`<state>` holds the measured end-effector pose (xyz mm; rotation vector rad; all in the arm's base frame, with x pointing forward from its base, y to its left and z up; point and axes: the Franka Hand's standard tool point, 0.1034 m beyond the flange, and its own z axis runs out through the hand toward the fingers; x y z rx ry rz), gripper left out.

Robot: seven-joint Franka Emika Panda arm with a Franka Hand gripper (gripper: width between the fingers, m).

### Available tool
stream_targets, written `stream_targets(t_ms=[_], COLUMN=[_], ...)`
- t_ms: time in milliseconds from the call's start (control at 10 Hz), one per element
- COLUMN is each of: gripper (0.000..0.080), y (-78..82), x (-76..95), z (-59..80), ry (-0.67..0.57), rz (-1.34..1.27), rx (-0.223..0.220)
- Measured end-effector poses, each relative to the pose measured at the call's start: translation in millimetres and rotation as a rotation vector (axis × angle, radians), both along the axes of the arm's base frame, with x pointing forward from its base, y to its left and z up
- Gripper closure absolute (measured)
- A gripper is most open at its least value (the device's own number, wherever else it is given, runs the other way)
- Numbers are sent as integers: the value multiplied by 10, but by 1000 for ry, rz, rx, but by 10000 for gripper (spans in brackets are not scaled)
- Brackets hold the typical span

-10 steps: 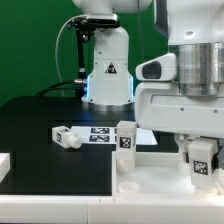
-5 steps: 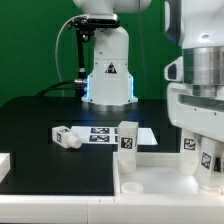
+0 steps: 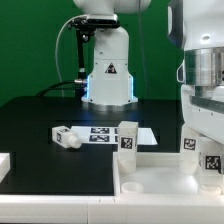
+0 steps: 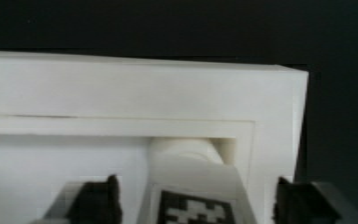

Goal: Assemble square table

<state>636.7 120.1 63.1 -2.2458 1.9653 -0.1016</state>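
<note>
The white square tabletop lies at the front of the exterior view, rim up, and its corner fills the wrist view. One white tagged leg stands upright at its far left corner. At the exterior view's right my gripper hangs over a second upright leg. In the wrist view that leg stands inside the tabletop's corner, between my fingers. A gap shows on each side of it, so my gripper is open. Another tagged leg stands just behind.
A loose white leg lies on the black table left of the marker board. A white block shows at the exterior view's left edge. The robot's white base stands at the back.
The arm has shifted toward the exterior view's right with the leg. The jaws have parted from the leg, which now stands free in the tabletop's corner.
</note>
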Motion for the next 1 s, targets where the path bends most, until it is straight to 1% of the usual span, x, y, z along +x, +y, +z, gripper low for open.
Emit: stream_targets(t_ms=[100,200,300,400,600,800,900,1000], gripper=[216,165,165,153,151,151,151,151], y=[-41,-24,-30,-75,-72,-49,-52,-99], x=[19,24,26,26,22,-5,27,24], z=[48,95,120,124,114,121,137,116], ry=[-12,-16,-23,-27,-32,-8,-33,-63], rz=[127,306,382,448,547,845,973,1035], rx=[-25,-66,-75,-87,-103,-148,-176,-207])
